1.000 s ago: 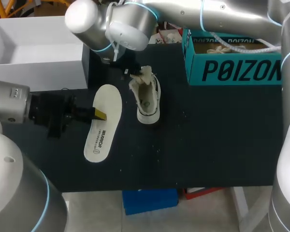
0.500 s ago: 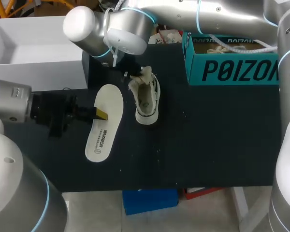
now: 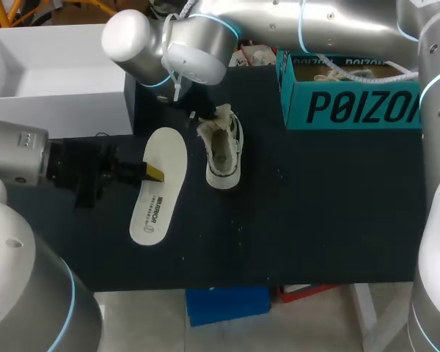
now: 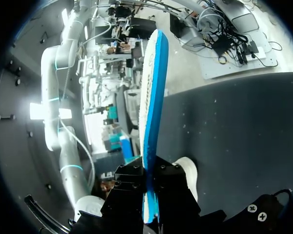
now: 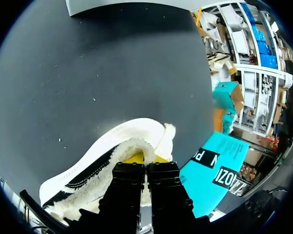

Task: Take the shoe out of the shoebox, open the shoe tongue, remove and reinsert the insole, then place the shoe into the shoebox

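Shoe (image 3: pixel 222 152) of white fleece-lined canvas sits slightly shifted; right gripper (image 5: pixel 146 160) still pinches its tongue (image 3: pixel 219 115), left gripper (image 3: pixel 155 174) the flat white insole (image 3: pixel 160 192) beside it.

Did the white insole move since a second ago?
No. The insole sits at the same gap from the white box as before, pinched in the left tool.

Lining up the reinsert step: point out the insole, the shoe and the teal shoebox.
insole (image 3: pixel 152 209), head view, its printed middle.
shoe (image 3: pixel 221 156), head view, its open inside.
teal shoebox (image 3: pixel 352 108), head view, its front wall.
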